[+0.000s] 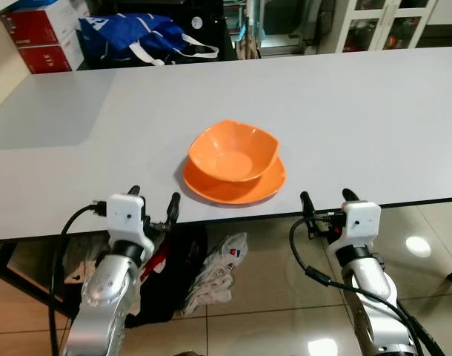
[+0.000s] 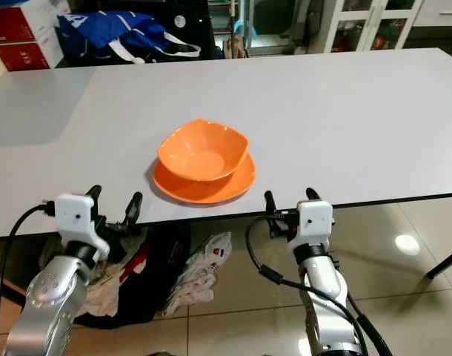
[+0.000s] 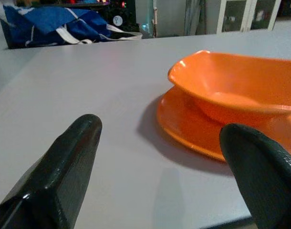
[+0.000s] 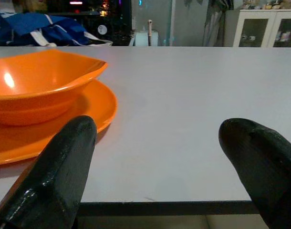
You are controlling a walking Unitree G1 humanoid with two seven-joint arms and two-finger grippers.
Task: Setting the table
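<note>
Before me the grey table (image 1: 344, 111) carries an orange plate (image 1: 267, 185) near its front edge, orange bowl (image 1: 232, 152) on it; my left gripper (image 1: 153, 200) and right gripper (image 1: 328, 199), both spread open, hold nothing

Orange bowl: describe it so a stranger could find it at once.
On the big grey table, look near the front edge, between the two grippers. The orange bowl sits on a flat orange plate; it is the deeper dish, with a squarish, wavy rim.
</note>
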